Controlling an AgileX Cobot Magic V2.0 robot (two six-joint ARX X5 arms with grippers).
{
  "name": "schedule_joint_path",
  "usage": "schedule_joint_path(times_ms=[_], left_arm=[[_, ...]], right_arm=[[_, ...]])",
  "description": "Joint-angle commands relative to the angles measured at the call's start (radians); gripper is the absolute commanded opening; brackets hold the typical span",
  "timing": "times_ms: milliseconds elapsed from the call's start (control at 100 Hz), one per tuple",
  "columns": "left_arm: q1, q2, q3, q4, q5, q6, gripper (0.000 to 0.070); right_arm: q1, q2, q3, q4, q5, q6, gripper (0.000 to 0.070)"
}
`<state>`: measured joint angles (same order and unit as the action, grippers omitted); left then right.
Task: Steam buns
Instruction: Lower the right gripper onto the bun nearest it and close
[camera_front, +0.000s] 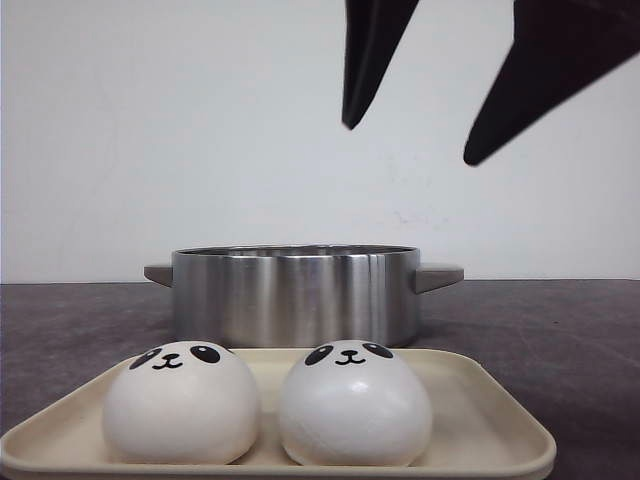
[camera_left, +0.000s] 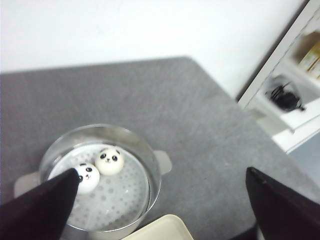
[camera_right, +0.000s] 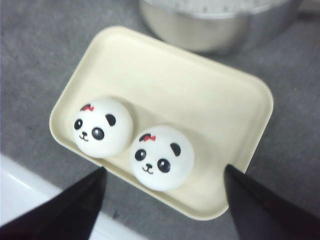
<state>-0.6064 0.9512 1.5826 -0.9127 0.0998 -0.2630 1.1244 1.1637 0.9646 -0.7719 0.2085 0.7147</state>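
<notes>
Two panda buns sit on a cream tray: one on the left and one on the right. In the right wrist view they are the left bun and the right bun on the tray. Two more buns lie inside the steel steamer pot on its perforated plate. My right gripper is open and empty, high above the tray's right bun. My left gripper is open and empty, high above the table beside the pot.
The pot has side handles and stands just behind the tray on the dark grey table. A white wall is behind it. A white shelf unit stands beyond the table's edge. A white strip borders the table near the tray.
</notes>
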Motion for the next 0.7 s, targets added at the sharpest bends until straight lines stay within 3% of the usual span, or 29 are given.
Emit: schedule_joint_path(times_ms=[0, 60, 290, 690], left_arm=[[-0.008, -0.021, 0.014, -0.01, -0.013, 0.011, 0.07], [-0.008, -0.054, 0.014, -0.027, -0.035, 0.011, 0.07], [-0.008, -0.123, 0.014, -0.072, -0.085, 0.013, 0.07], [-0.008, -0.127, 0.013, -0.159, -0.085, 0.02, 0.07]], right_arm=[[0.009, 0.028, 0.009, 0.01, -0.003, 0.023, 0.0592], [0.001, 0.048, 0.009, 0.013, -0.018, 0.037, 0.0637], [-0.04, 0.218, 0.009, 0.026, -0.214, 0.05, 0.0636], [-0.04, 0.431, 0.009, 0.107, -0.22, 0.049, 0.0634]])
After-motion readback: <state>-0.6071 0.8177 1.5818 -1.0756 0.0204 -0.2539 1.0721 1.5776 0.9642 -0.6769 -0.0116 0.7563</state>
